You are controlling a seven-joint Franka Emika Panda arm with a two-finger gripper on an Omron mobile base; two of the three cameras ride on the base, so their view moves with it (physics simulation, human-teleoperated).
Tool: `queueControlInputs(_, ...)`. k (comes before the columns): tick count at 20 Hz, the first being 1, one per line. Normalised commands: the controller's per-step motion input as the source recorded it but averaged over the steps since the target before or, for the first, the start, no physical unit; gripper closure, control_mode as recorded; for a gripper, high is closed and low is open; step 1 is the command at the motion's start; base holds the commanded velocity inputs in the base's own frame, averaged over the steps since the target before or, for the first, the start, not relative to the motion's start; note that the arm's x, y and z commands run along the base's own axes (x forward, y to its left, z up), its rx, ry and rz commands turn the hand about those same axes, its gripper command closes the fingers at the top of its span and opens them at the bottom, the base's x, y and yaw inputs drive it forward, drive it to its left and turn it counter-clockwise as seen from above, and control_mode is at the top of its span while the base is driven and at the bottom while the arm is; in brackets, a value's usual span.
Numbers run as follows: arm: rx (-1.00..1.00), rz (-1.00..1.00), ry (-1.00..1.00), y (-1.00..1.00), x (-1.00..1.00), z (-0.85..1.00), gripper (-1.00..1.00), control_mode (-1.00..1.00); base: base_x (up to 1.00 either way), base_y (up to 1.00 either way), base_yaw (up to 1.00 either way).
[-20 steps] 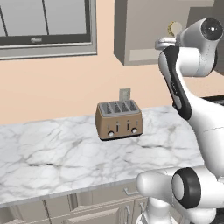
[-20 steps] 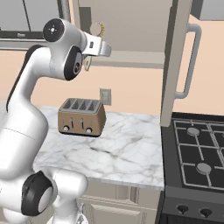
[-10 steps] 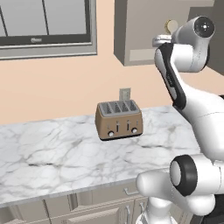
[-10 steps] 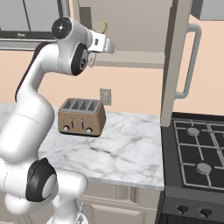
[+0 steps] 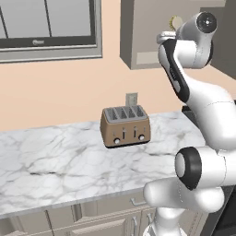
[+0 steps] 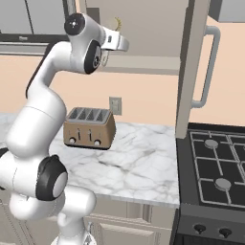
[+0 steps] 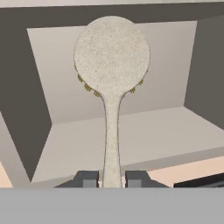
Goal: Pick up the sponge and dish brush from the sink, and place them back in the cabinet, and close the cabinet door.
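Now the gripper [image 7: 111, 178] pinches the dish brush [image 7: 112, 78] by its handle, facing the open cabinet [image 7: 131, 135]; placing it and shutting the door remain.

Inside the cabinet [image 7: 183, 65]: bare shelf floor and open room ahead, walled at back and both sides. Below the cabinet: toaster [image 5: 125, 126] on the marble counter [image 5: 55, 161], open air between. Right of the cabinet: open cabinet door [image 6: 191, 67] standing out.
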Motion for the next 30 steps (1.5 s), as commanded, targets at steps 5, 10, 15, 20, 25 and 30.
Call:
queueControlInputs(5, 0.00, 0.00, 0.00, -0.15, 0.33, 0.00, 1.00, -1.00, 0.00, 0.00, 0.00)
queueControlInputs(10, 0.00, 0.00, 0.00, -0.19, 0.26, 0.00, 1.00, -1.00, 0.00, 0.00, 0.00)
queueControlInputs(15, 0.00, 0.00, 0.00, -0.25, 0.25, -0.02, 1.00, -1.00, 0.00, 0.00, 0.00)
queueControlInputs(20, 0.00, 0.00, 0.00, -0.20, 0.27, -0.01, 1.00, -1.00, 0.00, 0.00, 0.00)
queueControlInputs(25, 0.00, 0.00, 0.00, -0.15, 0.34, -0.01, 1.00, -1.00, 0.00, 0.00, 0.00)
queueControlInputs(30, 0.00, 0.00, 0.00, -0.17, 0.34, -0.02, 1.00, -1.00, 0.00, 0.00, 0.00)
